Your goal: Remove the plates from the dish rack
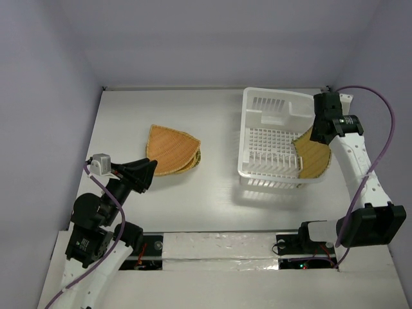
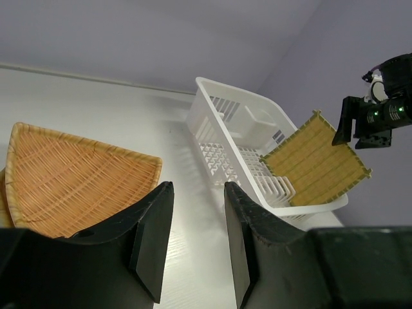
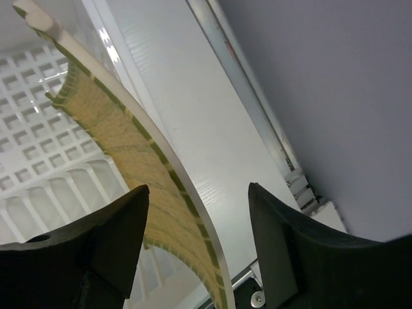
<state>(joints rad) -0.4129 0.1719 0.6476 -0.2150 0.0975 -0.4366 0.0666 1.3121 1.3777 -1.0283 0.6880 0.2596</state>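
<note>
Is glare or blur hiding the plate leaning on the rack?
Top external: even light, plate clear, soft shadow under the dish rack. Left wrist: sharp. Right wrist: plate edge looks bowed, perhaps the lens, mild glare on the table.

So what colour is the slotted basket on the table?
The dish rack is white, clearest in the top external view.
</note>
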